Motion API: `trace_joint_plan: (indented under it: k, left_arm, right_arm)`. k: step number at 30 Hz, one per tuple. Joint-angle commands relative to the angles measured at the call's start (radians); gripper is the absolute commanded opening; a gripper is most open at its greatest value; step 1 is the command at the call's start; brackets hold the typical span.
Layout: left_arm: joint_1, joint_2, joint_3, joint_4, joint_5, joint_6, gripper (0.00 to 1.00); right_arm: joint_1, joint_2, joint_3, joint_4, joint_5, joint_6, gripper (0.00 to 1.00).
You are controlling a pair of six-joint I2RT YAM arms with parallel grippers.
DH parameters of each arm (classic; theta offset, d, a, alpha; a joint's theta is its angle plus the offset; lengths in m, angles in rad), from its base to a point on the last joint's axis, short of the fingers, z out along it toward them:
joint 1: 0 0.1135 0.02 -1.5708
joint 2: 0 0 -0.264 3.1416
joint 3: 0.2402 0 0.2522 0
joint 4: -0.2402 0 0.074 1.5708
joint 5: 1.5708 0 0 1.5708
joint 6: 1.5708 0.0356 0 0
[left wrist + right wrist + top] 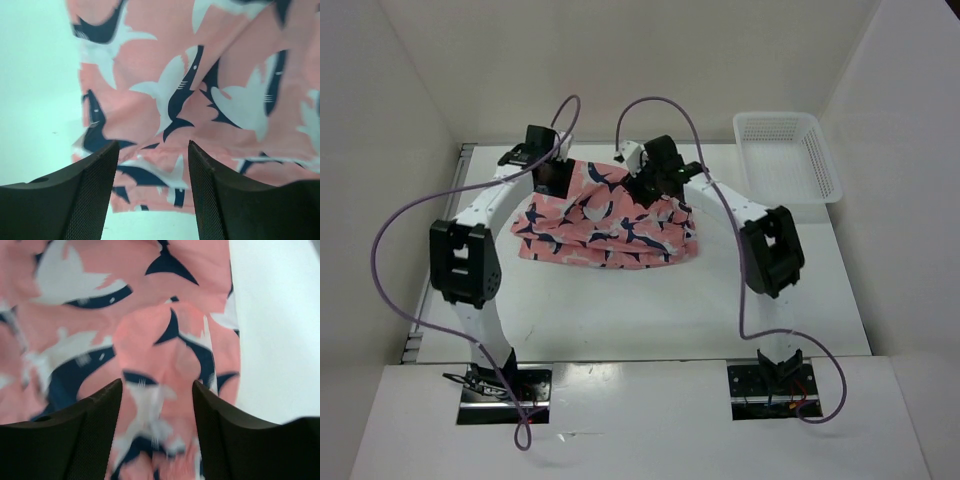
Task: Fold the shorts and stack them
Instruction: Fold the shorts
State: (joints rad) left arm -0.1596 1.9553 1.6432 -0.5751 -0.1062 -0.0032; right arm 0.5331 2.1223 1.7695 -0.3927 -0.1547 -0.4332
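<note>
The shorts (605, 225), salmon pink with navy and white shapes, lie in a folded heap in the middle of the table. My left gripper (552, 176) hangs over their far left corner. In the left wrist view its jaws stand apart (153, 145) above the shorts' edge (200, 100), holding nothing. My right gripper (647, 185) is over the far right part of the heap. In the right wrist view it is open (157, 382), and the blurred cloth (150, 340) lies loose under and between the fingers, close to the shorts' right edge.
A white mesh basket (788, 155) stands at the far right corner of the table. White walls close in the table (620, 310) on the left, back and right. Purple cables loop over both arms.
</note>
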Motion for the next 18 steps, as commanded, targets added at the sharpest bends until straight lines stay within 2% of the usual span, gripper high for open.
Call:
trace_joint_plan:
  k: [1,2,4,7,8,14,18]
  left_arm:
    - [0.031,-0.198,-0.07,-0.069,0.045,0.003,0.65]
    - [0.066,-0.217,-0.101,-0.078,0.045,0.003,0.65]
    - [0.132,-0.243,-0.204,-0.078,0.045,0.003,0.64]
    - [0.21,-0.234,-0.246,-0.078,0.095,0.003,0.64]
    - [0.257,-0.223,-0.246,-0.078,0.146,0.003,0.64]
    - [0.368,-0.157,-0.207,-0.008,0.305,0.003,0.64]
    - [0.381,-0.098,-0.217,0.029,0.355,0.003,0.62]
  right_arm:
    - [0.022,-0.281,-0.109,-0.002,-0.019,-0.056,0.58]
    - [0.022,-0.324,-0.208,-0.012,-0.019,-0.084,0.56]
    - [0.022,-0.428,-0.3,-0.026,-0.019,-0.137,0.51]
    - [0.033,-0.482,-0.453,-0.046,-0.019,-0.137,0.51]
    - [0.042,-0.483,-0.476,-0.025,-0.019,-0.137,0.51]
    - [0.061,-0.493,-0.562,0.021,0.0,-0.137,0.54]
    - [0.061,-0.484,-0.6,0.048,0.0,-0.137,0.56]
